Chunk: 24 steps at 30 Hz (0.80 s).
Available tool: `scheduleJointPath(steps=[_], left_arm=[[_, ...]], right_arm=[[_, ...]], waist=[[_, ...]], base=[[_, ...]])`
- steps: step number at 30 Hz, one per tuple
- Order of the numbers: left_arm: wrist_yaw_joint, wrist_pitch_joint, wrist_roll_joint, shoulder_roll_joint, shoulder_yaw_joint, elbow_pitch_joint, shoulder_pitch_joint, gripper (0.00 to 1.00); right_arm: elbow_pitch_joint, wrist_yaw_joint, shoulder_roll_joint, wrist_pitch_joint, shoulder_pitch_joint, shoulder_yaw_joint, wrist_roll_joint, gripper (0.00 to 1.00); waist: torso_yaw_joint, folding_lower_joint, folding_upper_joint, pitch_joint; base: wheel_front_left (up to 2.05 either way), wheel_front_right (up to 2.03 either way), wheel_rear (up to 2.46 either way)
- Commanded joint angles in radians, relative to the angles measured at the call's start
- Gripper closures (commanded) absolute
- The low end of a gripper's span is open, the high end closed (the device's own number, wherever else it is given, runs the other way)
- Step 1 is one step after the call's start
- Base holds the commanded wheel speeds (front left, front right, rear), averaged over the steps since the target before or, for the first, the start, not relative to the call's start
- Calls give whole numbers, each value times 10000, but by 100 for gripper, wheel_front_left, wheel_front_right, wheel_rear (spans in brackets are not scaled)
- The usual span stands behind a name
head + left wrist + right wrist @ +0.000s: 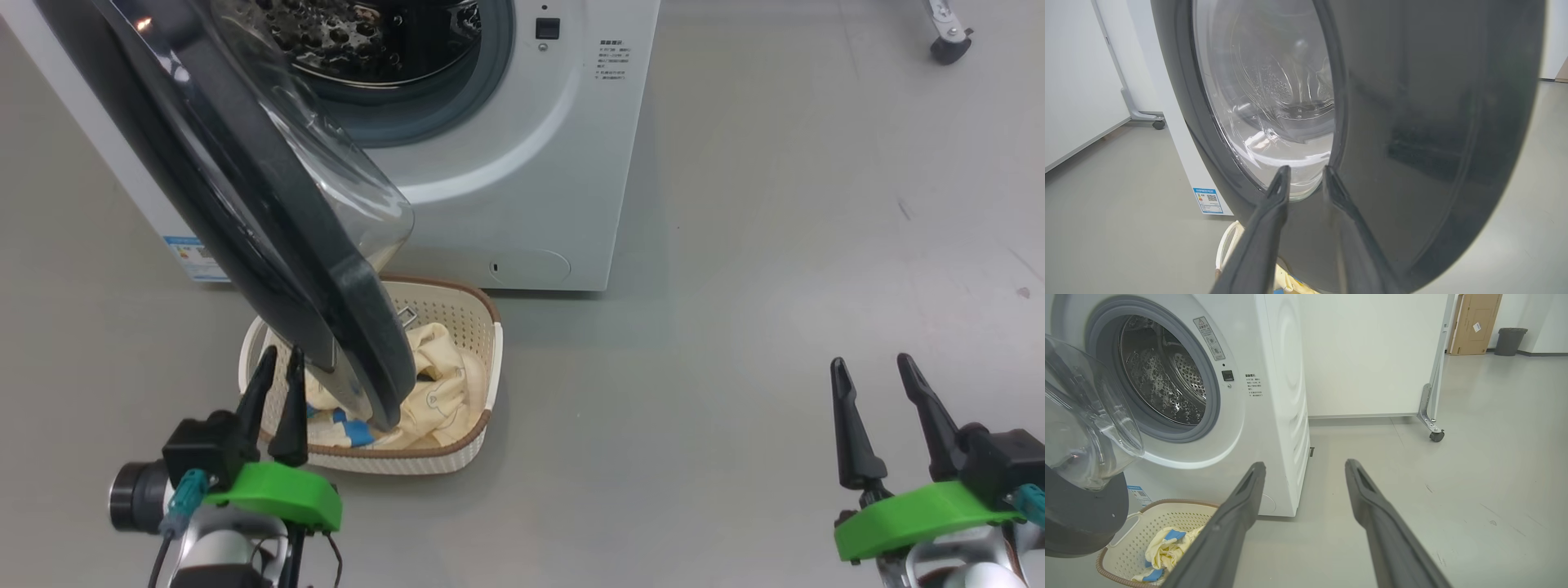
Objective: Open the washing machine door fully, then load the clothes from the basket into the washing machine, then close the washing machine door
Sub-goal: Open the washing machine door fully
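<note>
Grey floor (735,327) ran under everything I could see. Nearest me, the left gripper (280,359) hung at the near left corner of the basket (482,343), its two dark fingers parted by a narrow gap with nothing between them. Through the left wrist camera those fingers pointed at the outer face of the washing machine door (245,204), close to it, though I could not tell whether either tip touched it. The right gripper (870,362) hovered over bare floor well off to the right, its fingers spread wide and empty.

Just past the left gripper, the basket sat on the floor in front of the lower left of the washing machine (531,163). The clothes (441,392) lay heaped inside it, cream-yellow with blue patches.

The door stood swung outward. The lower edge of its black rim hung over the basket and hid part of the clothes from the head camera, and its clear glass bowl bulged toward the machine. Behind it the porthole was uncovered, showing the grey gasket and the perforated steel drum (367,33). A blue sticker (192,257) marked the machine's lower left corner.

Farther off, the right wrist camera showed a white panel (1372,355) on a wheeled stand. Beyond that, a cardboard sheet (1474,322) and a dark bin (1511,341) stood by the far wall.
</note>
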Motion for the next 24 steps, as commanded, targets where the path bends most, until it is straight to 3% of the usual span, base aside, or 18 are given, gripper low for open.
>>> scheduleJointPath(steps=[1,2,3,8,15,24], left_arm=[[127,-111,-53,273,374,-269,-388,67],[170,-111,-86,268,413,-273,-411,93],[178,-111,-101,266,421,-271,-417,100],[249,-111,-127,338,483,-372,-498,100],[699,-111,-1,667,856,-1109,-949,100],[1247,299,167,1161,1305,-3725,-1804,100]], right_arm=[[-307,17,-84,1,-365,209,-3,0],[-290,17,-84,1,-370,233,9,0],[-280,17,-84,1,-372,245,18,0],[-240,17,-84,4,-398,270,48,0],[-244,17,-84,17,-401,160,50,0],[-259,17,-83,3,-364,0,79,0]], waist=[[5,0,-1,10],[17,0,-1,9],[25,0,-1,5],[72,0,-1,-18],[174,0,-1,-58],[243,0,-1,-140]], base=[[0,0,0],[0,0,0],[0,0,0],[0,0,0],[0,0,0],[0,0,0]])
